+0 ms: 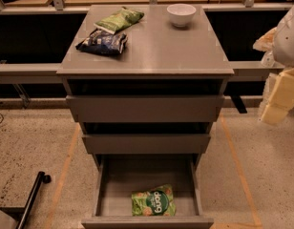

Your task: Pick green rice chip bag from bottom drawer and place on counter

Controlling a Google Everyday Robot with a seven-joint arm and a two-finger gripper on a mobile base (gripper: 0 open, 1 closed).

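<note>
Grey bottom drawer (137, 175): pulled fully out of the cabinet, nearest the camera, interior exposed.
Green rice chip bag (154, 202): lies flat on the drawer floor, near the front wall and a little right of centre, white "dang" lettering facing up; nothing touches it.
Black pole (31, 197): lies slanted on the speckled floor, left of the drawer.
Middle drawer (146, 143) and top drawer (144, 109): both stand slightly proud of the cabinet, with dark gaps above them.
Gripper (278, 101): pale yellow, at the right edge of the view, above the counter's level and well apart from cabinet and bag; holds nothing visible; whether it is wide or narrow cannot be told.
Counter (156, 46): smooth grey top.
Dark blue bag (102, 42): left side.
Pale green bag (119, 19): just behind the blue one.
White bowl (181, 14): upright, far right corner.
</note>
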